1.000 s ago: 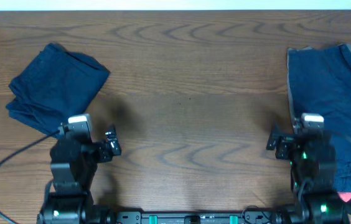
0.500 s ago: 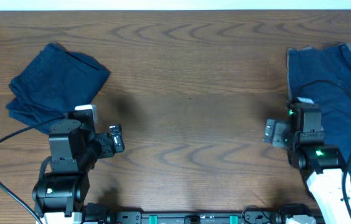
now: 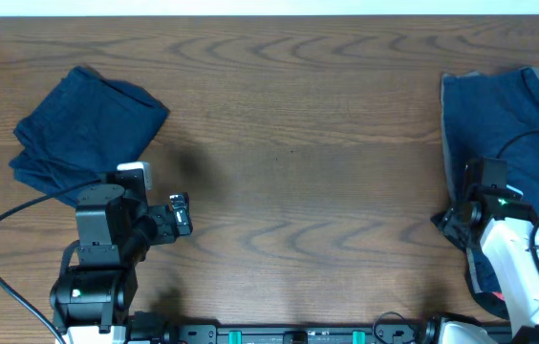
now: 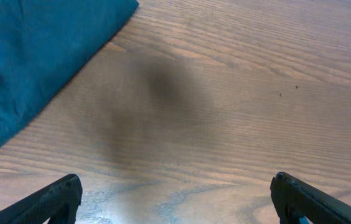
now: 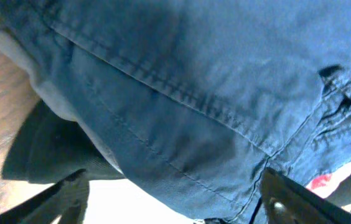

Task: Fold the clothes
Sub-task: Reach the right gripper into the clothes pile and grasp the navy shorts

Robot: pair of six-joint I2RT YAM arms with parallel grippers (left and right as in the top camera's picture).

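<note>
A folded dark blue garment (image 3: pixel 86 129) lies at the left of the table; its corner shows in the left wrist view (image 4: pixel 32 56). A pile of unfolded blue clothes (image 3: pixel 504 124) lies at the right edge. My left gripper (image 3: pixel 176 215) is open and empty over bare wood, right of the folded garment (image 4: pixel 174 196). My right gripper (image 3: pixel 456 222) is open, turned onto the left edge of the pile. In the right wrist view a blue seamed garment (image 5: pixel 194 87) fills the frame, with the open jaws (image 5: pixel 175 199) spread on either side of it.
The brown wooden table (image 3: pixel 289 143) stretches between the two garments. A pale garment edge (image 5: pixel 51 93) lies under the blue one. A bit of red cloth (image 5: pixel 325 180) shows at the right of the pile. Cables trail from both arms.
My right arm has swung right, from over bare wood onto the left edge of the clothes pile. My left arm has barely moved since half a second ago.
</note>
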